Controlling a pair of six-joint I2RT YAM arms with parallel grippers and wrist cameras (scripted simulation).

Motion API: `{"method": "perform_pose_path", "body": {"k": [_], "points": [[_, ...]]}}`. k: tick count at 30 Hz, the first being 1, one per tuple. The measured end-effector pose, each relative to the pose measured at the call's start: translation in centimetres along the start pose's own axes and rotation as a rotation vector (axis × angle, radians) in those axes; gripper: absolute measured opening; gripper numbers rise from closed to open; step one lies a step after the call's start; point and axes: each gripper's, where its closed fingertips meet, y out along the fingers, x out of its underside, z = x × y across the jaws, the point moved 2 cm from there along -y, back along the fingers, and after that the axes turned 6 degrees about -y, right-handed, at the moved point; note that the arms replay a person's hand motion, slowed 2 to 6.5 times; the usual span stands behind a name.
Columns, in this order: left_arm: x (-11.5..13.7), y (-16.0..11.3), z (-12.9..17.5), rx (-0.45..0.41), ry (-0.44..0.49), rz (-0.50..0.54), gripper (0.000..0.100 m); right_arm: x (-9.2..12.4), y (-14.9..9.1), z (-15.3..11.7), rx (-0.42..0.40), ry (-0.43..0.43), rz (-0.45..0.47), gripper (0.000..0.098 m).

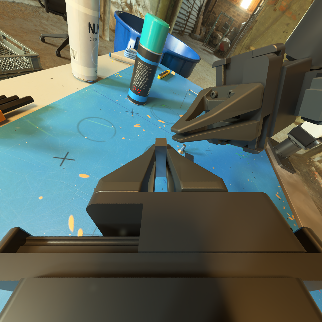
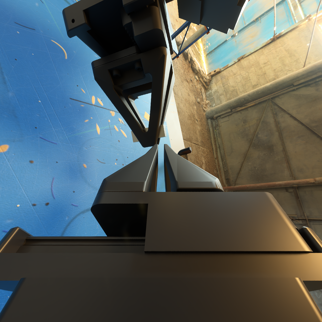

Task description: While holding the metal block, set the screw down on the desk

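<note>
The screw (image 1: 182, 149) rests on the blue paint-flecked mat (image 1: 52, 174), just right of the metal block (image 1: 160, 156) clamped in the left gripper (image 1: 161, 148). The right gripper (image 1: 174, 134), fingers nearly together and empty, hovers near above it. Two spray cans (image 1: 146, 61) stand at the far edge, a blue tub (image 1: 174, 52) behind.

Blue mat (image 1: 52, 183) (orange-flecked, dark crosses and circles), teal-capped black spray can (image 1: 145, 69), white can (image 1: 83, 40), blue tub (image 1: 181, 54)
</note>
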Motion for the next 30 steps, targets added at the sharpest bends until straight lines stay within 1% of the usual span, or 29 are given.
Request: {"method": "perform_pose_path", "body": {"k": [9,18,30], "points": [[0.20,0.03,-0.08,-0.011,0.012,-0.013,0.009,0.05,0.05,0.16,0.004,0.009,-0.005,0.0056],[0.30,0.11,-0.07,-0.015,0.021,-0.024,0.009,0.39,-0.01,0.24,-0.007,0.032,-0.003,0.0059],[0.35,0.18,-0.06,-0.016,0.021,-0.027,0.009,0.53,-0.03,0.04,-0.018,0.039,-0.004,0.0058]]}}
